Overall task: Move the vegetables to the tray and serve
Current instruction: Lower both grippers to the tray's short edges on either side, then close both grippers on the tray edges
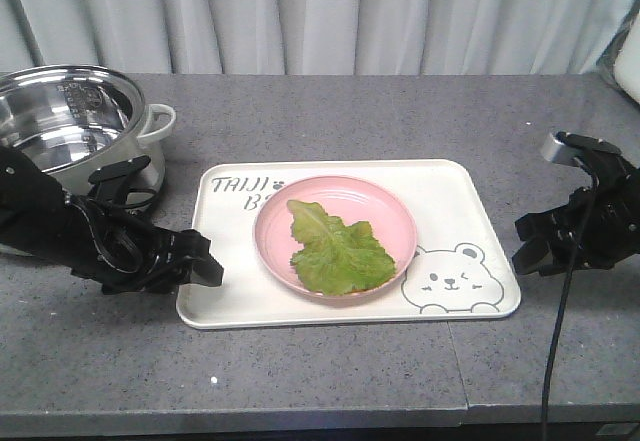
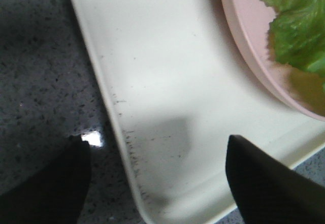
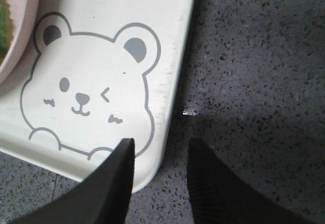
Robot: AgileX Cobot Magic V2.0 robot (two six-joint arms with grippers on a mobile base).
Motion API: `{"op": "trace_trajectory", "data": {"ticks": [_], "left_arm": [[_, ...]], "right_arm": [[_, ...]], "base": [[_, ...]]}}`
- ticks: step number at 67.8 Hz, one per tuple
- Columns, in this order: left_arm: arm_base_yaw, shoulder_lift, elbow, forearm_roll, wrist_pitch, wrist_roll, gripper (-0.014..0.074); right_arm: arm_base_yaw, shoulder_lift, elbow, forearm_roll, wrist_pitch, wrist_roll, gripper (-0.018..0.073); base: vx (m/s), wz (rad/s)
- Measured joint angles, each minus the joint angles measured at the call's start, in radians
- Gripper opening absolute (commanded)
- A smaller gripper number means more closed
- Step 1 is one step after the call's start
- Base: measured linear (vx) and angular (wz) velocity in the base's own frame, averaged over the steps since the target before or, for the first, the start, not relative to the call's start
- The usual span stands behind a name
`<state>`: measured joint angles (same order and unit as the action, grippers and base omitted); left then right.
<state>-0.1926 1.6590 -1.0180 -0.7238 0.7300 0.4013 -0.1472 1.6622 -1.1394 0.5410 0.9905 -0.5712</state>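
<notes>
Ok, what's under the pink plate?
The plate sits on the tray, near its middle. It hides the tray surface beneath it and cuts off the second line of the lettering after the B, so the rest cannot be read.

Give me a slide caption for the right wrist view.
Open right hand straddling the tray rim beside the winking bear drawing.

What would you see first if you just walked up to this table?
The green lettuce leaf jumps out, lying on a pink plate in the middle of the white tray. Next comes the winking bear drawn on the tray's near right corner. The left gripper and right gripper are open at the tray's two ends.
</notes>
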Motion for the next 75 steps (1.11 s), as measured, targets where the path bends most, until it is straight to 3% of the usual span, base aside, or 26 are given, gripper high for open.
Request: {"op": "trace_trajectory", "data": {"ticks": [75], "left_arm": [[0.0, 0.003, 0.0, -0.029, 0.001, 0.004, 0.0534]], "right_arm": [[0.0, 0.093, 0.0, 0.092, -0.004, -0.086, 0.0251]], "base": [[0.0, 0.0]]}}
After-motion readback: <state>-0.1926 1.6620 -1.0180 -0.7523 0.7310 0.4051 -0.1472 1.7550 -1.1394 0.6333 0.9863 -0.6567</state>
